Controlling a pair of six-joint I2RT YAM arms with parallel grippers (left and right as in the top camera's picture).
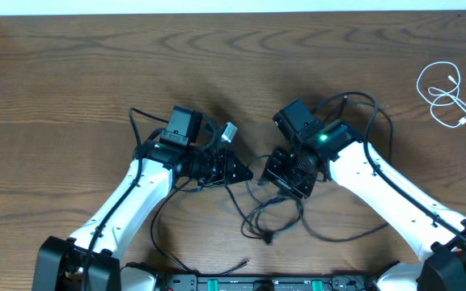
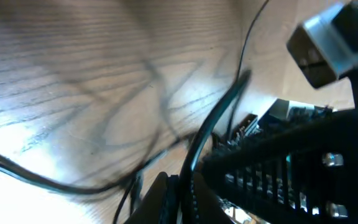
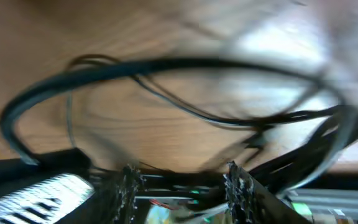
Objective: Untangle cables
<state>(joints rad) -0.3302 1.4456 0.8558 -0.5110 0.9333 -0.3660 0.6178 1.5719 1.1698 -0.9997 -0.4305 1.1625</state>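
Note:
A tangle of thin black cables point(image 1: 272, 215) lies on the wooden table between my two arms. My left gripper point(image 1: 245, 173) is shut on one black cable point(image 2: 219, 115), which rises from between its fingers point(image 2: 184, 190) in the left wrist view. My right gripper point(image 1: 286, 179) is open just right of it, above the tangle. Its fingers point(image 3: 180, 182) are spread apart with nothing between them. Black cable loops point(image 3: 166, 65) arc over the table ahead of them. A short white cable point(image 1: 445, 95) lies coiled at the far right, apart from the black ones.
Thicker black leads point(image 1: 362, 109) run along the arms. One loose black cable end point(image 1: 231, 266) lies near the front edge. The arm bases point(image 1: 241, 283) stand along the front. The table's back edge point(image 1: 233, 14) meets a white strip.

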